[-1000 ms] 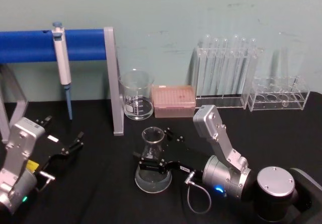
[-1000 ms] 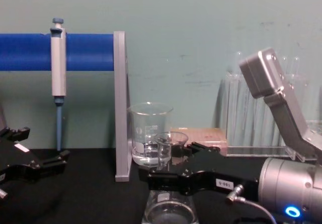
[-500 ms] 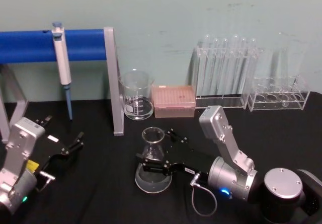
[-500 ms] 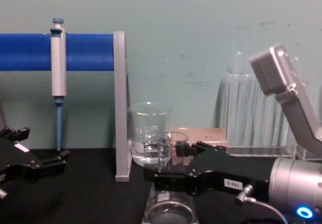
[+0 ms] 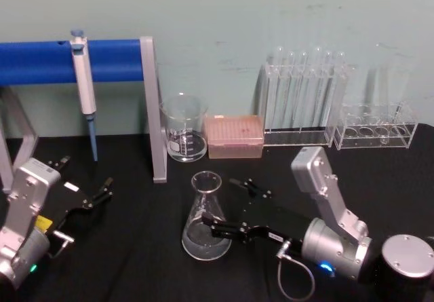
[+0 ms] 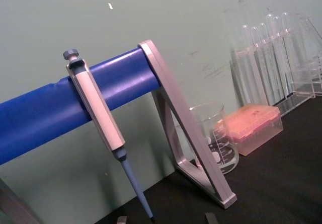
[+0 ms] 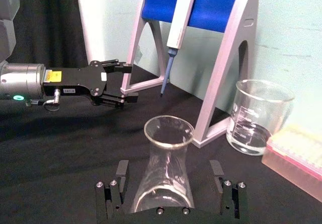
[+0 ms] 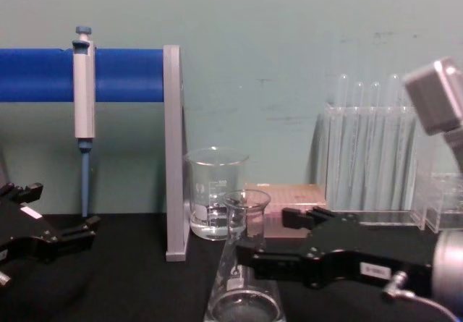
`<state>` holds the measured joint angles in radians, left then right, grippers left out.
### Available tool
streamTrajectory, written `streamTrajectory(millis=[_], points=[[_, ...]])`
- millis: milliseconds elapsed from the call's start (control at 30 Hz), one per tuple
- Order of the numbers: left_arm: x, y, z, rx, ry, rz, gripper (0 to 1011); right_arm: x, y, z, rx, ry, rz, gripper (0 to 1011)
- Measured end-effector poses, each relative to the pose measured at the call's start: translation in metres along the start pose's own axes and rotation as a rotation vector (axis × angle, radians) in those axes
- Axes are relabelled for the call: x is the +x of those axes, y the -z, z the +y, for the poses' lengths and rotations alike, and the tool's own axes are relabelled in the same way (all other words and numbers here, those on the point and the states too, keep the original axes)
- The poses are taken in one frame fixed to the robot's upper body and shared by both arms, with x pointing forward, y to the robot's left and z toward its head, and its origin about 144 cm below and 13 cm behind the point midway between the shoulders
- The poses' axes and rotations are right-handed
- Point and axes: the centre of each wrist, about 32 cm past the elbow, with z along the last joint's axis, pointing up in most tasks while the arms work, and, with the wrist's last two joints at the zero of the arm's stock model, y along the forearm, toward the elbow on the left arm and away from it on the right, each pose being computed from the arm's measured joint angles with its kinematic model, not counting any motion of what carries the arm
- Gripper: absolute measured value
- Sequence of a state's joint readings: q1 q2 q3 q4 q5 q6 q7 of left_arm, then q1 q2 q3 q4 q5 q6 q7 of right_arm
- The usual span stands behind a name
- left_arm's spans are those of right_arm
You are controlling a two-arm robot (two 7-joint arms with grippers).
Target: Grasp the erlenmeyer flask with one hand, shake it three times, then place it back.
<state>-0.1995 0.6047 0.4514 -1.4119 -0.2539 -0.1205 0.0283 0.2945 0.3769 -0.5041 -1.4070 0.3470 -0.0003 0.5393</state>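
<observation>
Pale green wall rises behind a black desk [image 5: 135, 248] set out with lab glassware. Near the middle of it stands the erlenmeyer flask [image 5: 205, 217], upright on its wide base with a little clear liquid at the bottom, free of any grip. Just to the flask's right sits the right pincer [image 5: 234, 207], its black fingers spread wide and apart from the glass; from its wrist camera the flask [image 7: 163, 171] stands between the two open fingertips without touching them. Behind the flask, toward the wall, are a straight-walled beaker [image 5: 184, 129] and beside that a pink tip box [image 5: 234, 136]. Farther right of the flask, along the wall, stand a rack of tall test tubes [image 5: 304, 102] and a lower clear rack [image 5: 377, 127]. Left of the flask, a grey stand with a blue bar [image 5: 68, 61] carries a hanging pipette [image 5: 83, 88]. Well left of the flask, the left pincer [image 5: 95, 197] rests low over the desk, fingers parted, holding nothing.
</observation>
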Motion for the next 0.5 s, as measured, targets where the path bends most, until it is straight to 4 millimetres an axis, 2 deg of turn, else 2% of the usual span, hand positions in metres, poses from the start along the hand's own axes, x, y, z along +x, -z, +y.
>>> streamTrajectory(millis=[333, 500], points=[[0.000, 0.000, 0.000, 0.000, 0.000, 0.000, 1001, -0.001, -0.002, -0.027, -0.012, 0.055, 0.025, 1000], [0.000, 0.000, 0.000, 0.000, 0.000, 0.000, 1001, 0.001, -0.002, -0.039, -0.001, 0.139, 0.028, 1000]])
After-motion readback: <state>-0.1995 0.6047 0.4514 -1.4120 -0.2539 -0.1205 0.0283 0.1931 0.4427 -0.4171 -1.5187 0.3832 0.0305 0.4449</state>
